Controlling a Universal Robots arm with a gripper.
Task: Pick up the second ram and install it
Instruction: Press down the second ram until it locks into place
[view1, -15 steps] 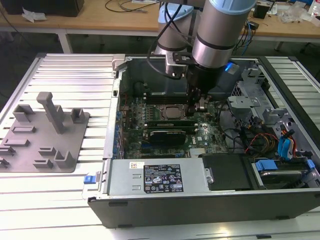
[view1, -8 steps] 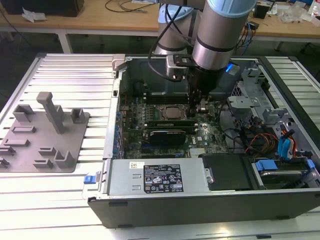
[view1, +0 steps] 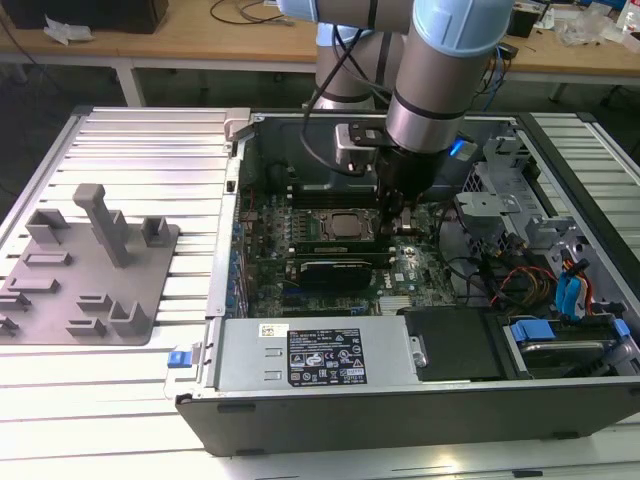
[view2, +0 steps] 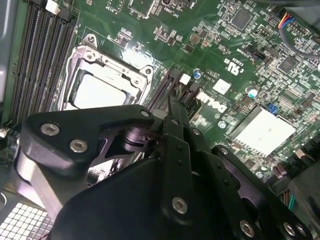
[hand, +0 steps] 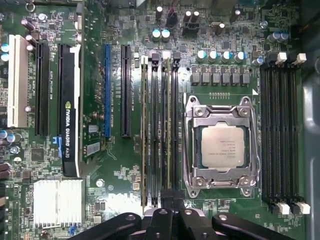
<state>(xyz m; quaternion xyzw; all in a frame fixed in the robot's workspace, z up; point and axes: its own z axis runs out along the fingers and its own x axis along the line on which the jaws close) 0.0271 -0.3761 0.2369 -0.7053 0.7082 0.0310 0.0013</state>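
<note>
first wrist view: gripper (hand: 167, 212), fingers together, presses on the second ram (hand: 166, 130) in its slot beside the processor (hand: 221, 146).

Exterior view: high, off arm, angled down on open computer case (view1: 400, 330) on worktop (view1: 130, 150), mid-distance. Both wrist views: close above motherboard (hand: 125, 165), first straight down, second oblique. All three share processor (hand: 221, 146) socket area.
</note>
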